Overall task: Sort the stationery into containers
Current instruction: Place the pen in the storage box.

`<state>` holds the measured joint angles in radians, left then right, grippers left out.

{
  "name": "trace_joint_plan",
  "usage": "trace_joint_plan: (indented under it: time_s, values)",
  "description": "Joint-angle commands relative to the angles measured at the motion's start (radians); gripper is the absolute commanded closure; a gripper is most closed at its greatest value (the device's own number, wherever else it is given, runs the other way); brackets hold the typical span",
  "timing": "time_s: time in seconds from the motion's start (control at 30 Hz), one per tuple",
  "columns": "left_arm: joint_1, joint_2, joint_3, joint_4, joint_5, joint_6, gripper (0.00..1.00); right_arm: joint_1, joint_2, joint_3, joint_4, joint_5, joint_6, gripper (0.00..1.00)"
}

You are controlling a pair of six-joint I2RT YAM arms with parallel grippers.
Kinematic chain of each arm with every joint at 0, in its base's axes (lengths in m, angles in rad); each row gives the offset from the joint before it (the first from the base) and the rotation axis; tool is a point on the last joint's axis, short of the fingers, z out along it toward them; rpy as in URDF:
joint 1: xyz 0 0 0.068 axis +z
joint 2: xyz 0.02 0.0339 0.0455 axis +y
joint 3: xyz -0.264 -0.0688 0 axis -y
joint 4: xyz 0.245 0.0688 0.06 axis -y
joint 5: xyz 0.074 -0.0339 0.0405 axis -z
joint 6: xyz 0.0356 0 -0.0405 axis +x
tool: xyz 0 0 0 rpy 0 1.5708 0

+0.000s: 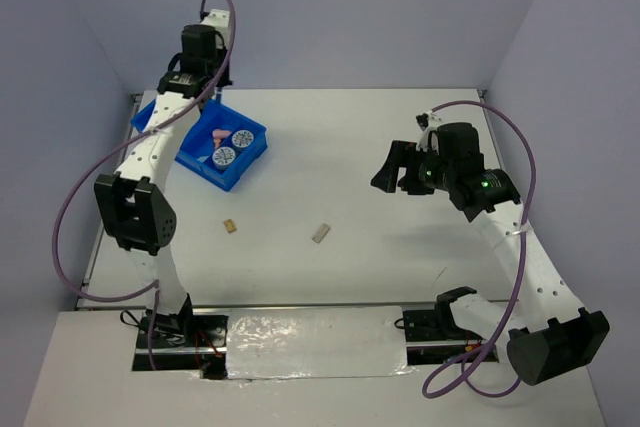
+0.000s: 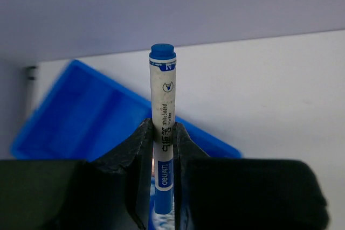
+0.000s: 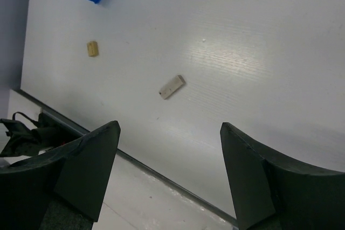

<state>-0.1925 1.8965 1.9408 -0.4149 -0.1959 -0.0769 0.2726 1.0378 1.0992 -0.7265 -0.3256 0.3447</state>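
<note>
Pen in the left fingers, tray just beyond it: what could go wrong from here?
The left fingers pinch the pen off-centre, so its long end could swing or slip. Released like this, it might catch the tray wall or land on the discs rather than lie flat.

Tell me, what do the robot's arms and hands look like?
Both the left arm and the right arm are made of white tube-shaped links joined by chunky black joints. A looping purple cable runs along each one. The left hand and the right hand are black, each with two wedge-shaped fingers. A small green light glows on the right arm.
</note>
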Motion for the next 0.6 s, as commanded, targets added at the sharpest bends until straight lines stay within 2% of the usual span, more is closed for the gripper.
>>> trace_joint_plan:
  time_s: [0.0,0.13,0.17,0.27,0.4,0.57]
  values:
    - [0.036,0.007,-0.103,0.178,-0.103,0.248,1.00,0.005,-0.028,-0.005,0.078,-0.085,0.016,0.18]
    - [0.142,0.041,-0.132,0.277,-0.139,0.174,0.99,0.007,-0.045,-0.005,0.090,-0.145,0.028,0.18]
    - [0.174,0.032,-0.184,0.353,-0.028,0.174,0.98,0.005,-0.048,-0.007,0.090,-0.162,0.027,0.18]
    - [0.179,0.051,-0.215,0.406,0.091,0.250,0.95,0.010,-0.067,-0.013,0.075,-0.170,0.011,0.18]
    - [0.182,0.087,-0.247,0.438,0.107,0.290,0.94,0.022,-0.065,-0.031,0.076,-0.182,0.016,0.19]
    - [0.189,0.150,-0.232,0.445,0.073,0.315,0.79,0.030,-0.055,-0.055,0.068,-0.181,0.010,0.19]
